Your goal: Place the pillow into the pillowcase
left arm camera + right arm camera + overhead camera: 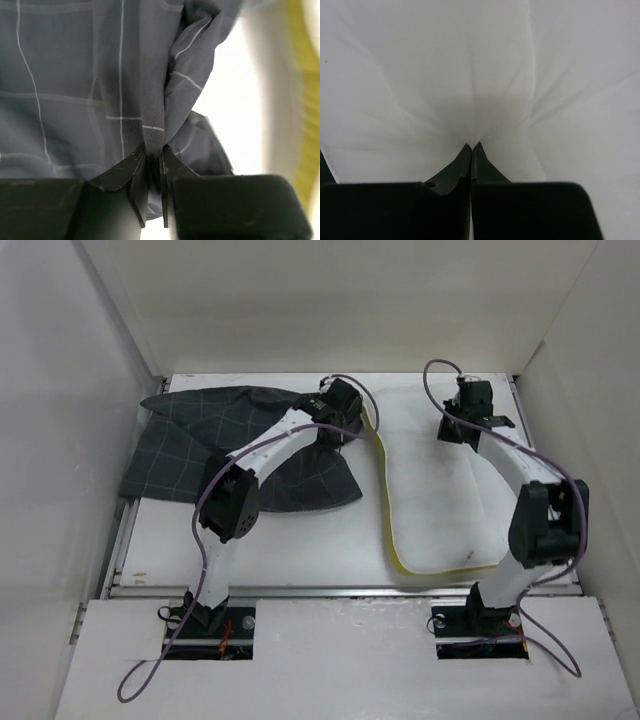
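Observation:
The white pillow [440,490] with a yellow edge lies on the right half of the table. The dark grey checked pillowcase [200,445] lies crumpled to its left, its right edge next to the pillow. My left gripper [335,405] is shut on a fold of the pillowcase's hem [152,115], with the pillow's yellow edge [305,100] to its right. My right gripper [465,410] sits over the far part of the pillow, in from its edge, shut on a pinch of the white pillow fabric [475,100], which puckers toward the fingertips.
White walls [60,390] enclose the table on the left, back and right. The pillowcase reaches the left wall. A metal rail [330,590] runs along the table's near edge. Purple cables loop above both arms.

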Motion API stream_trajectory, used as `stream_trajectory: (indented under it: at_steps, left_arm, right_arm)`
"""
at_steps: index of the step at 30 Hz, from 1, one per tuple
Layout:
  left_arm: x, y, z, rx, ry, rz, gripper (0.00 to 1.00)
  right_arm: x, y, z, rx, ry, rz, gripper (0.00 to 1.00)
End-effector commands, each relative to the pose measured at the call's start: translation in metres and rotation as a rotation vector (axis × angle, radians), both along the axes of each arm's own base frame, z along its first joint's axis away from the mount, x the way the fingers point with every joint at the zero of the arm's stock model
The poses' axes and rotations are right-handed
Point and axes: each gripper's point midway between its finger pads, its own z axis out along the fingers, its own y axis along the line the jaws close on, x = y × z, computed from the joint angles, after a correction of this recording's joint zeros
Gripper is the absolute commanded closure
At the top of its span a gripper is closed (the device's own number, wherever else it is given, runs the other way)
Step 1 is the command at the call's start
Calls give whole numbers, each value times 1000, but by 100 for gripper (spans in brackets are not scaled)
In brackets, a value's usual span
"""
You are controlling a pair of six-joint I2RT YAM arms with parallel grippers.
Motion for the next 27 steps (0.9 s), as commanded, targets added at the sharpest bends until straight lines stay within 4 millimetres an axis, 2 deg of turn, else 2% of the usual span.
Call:
stream_trajectory:
  at_steps: [1,2,3,4,5,6,7,10,12,15,17,18,19,20,22,23,24,25,26,27]
  left_arm:
    - [-23,11,6,7,25,2,87]
    - [-33,18,-8,25,61,18,87]
    - [-41,22,-15,31,86,12,87]
    - [-48,22,-22,18,110,10,87]
    - [-58,23,-24,12,122,5,87]
    - [-74,31,-47,28,173,16,89]
    - [-84,31,-59,19,217,1,92]
    - [-112,30,-79,15,283,-3,98]
    - [-126,22,-76,20,275,-31,98]
    - [-138,13,-62,9,262,-63,80]
    - [-145,10,-55,14,249,-81,60]
    - [-142,13,-54,25,233,-64,49]
    - [-139,13,-45,23,213,-59,43]
    - [-135,13,-37,28,196,-53,36]
    - [-123,18,-25,40,156,-24,27]
    - [-113,19,-14,33,130,-16,23]
    - [-107,23,-9,41,115,-7,21]
    - [-99,26,-3,37,95,11,18]
    - [-91,36,4,27,86,42,12]
    - [-85,41,14,26,58,51,9]
  right_arm:
    - [-18,12,76,44,-211,15,100]
    - [-26,10,76,47,-207,0,100]
    - [-37,6,66,34,-181,-15,100]
    - [-47,4,71,42,-185,-32,100]
    - [-53,3,68,41,-173,-33,100]
    - [-57,-3,66,29,-165,-71,100]
    - [-64,-7,55,19,-126,-96,100]
    - [-69,-22,43,-23,-83,-180,100]
    - [-69,-23,33,-27,-44,-196,100]
    - [-65,-21,28,-26,-28,-191,100]
    - [-64,-16,29,-14,-34,-159,100]
    - [-64,-14,29,-6,-33,-150,98]
    - [-61,-12,31,-19,-46,-108,92]
    - [-62,4,39,-10,-70,-56,72]
    - [-62,21,57,-22,-129,17,47]
    - [-63,30,65,-25,-150,46,25]
    - [-66,55,67,-2,-160,116,21]
    - [-70,67,71,8,-167,163,16]
    - [-69,79,77,27,-186,198,16]
    - [-74,99,72,63,-164,251,16]
